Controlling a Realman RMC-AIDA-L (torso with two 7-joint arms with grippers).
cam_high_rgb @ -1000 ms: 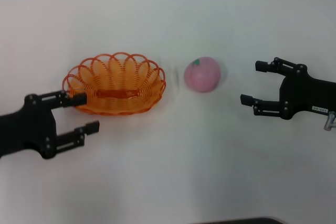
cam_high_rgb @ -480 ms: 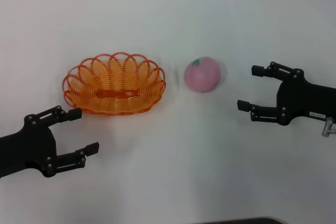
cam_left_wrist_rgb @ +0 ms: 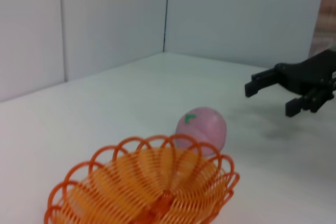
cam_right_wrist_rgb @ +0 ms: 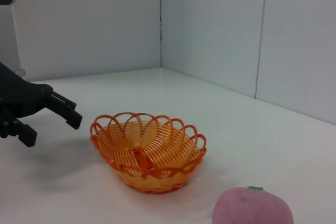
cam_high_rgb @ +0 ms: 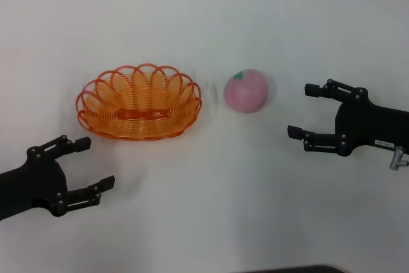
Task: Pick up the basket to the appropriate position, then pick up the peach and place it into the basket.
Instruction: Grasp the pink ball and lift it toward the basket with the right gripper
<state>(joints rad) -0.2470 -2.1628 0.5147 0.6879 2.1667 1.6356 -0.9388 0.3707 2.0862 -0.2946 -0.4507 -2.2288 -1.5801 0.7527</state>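
A: Head view, largest first. White table [cam_high_rgb: 211, 222] carries everything. The basket [cam_high_rgb: 139, 102] sits upright at about 10 o'clock from table centre, long axis across the view, hollow empty.

B: Arms?

A: Left gripper [cam_high_rgb: 91, 163] at 8 o'clock, fingers spread, nothing between them, near the basket's rim but apart from it. Right gripper [cam_high_rgb: 304, 110] at 3 o'clock, also spread and empty, fingertips aimed toward the peach [cam_high_rgb: 246, 90].

B: Peach location?

A: On the table just beside the basket's right end, at about 1 o'clock; a narrow gap between them, green spot up. Right wrist view agrees: peach [cam_right_wrist_rgb: 252, 206] close to the camera, basket [cam_right_wrist_rgb: 148, 151] beyond it, left gripper [cam_right_wrist_rgb: 50, 114] farther off. Left wrist view shows the basket [cam_left_wrist_rgb: 144, 187] near, peach [cam_left_wrist_rgb: 201, 128] behind its rim.

B: Reading of the layout?

A: Judgement only: the basket looks placed where it will serve; the right gripper's open stance, level with the peach, suits a side approach for the pick. Peach not yet grasped.
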